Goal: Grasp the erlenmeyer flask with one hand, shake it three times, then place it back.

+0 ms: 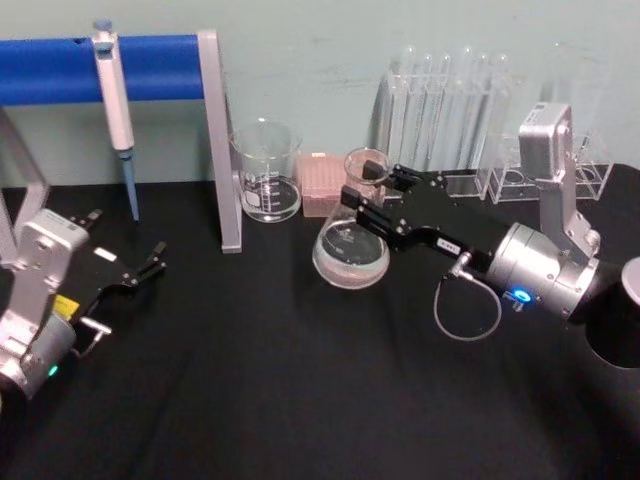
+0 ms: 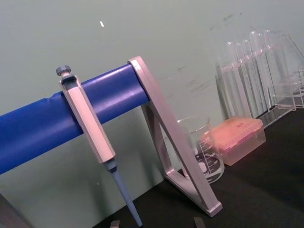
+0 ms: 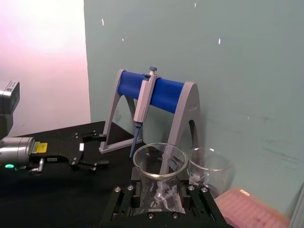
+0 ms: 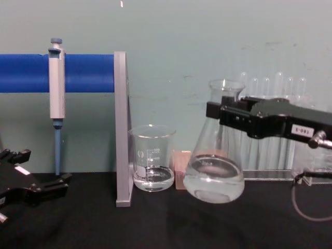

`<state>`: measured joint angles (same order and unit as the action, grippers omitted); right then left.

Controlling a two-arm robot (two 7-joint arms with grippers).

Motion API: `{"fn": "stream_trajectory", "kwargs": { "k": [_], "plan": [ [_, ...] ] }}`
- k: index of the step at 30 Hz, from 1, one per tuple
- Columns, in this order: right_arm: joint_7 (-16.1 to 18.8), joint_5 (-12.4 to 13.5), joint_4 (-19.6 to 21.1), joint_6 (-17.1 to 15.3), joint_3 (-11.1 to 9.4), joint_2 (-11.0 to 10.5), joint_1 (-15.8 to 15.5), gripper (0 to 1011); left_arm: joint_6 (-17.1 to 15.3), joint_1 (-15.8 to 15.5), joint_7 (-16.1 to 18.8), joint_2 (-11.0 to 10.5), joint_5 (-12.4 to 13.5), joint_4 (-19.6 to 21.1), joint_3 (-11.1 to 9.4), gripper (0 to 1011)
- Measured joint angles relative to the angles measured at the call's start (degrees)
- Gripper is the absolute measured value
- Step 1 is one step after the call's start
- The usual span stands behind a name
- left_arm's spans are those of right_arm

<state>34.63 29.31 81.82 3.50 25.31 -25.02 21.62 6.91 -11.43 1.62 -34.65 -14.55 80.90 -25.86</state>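
Right hand is closed on the neck of the erlenmeyer flask, jaws clamped just below the flared rim. In the chest view the flask hangs tilted, its base turned partly toward us and apparently clear of the black surface. It holds a shallow layer of clear liquid. Left hand is held above the surface at far left, fingers slightly apart and holding nothing, well apart from the flask.

Neighbours: the glass beaker and the pink tip box stand just beyond the flask. The grey leg of the pipette stand is to its left, with the pipette hanging from the blue bar. The test tube rack is behind the right arm.

We judge the task to be in its shaking phase, or at the lift just before it.

Risks from here:
- Slip. The grip is smooth glass held between flat jaws at the narrow neck, with the weight of the liquid low in the body. A sharp reversal could rotate the flask in the jaws or pull it out.
- Spill. The mouth is open and the flask already leans, so a wide swing could send liquid up the neck.
- Collision. A sideways stroke toward the beaker, the tip box or the stand leg could strike glass.
- Set-down. If the base meets the surface while tilted, the flask may rock or tip on release.
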Motion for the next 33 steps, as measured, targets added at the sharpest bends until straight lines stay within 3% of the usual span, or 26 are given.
{"fn": "stream_trajectory", "kwargs": {
  "k": [33],
  "plan": [
    [5.21, 0.41, -7.97, 1.47, 3.92, -0.64, 0.93, 450, 0.00, 0.00, 0.00, 0.00, 0.00, 0.00, 0.00, 1001]
  ]
}}
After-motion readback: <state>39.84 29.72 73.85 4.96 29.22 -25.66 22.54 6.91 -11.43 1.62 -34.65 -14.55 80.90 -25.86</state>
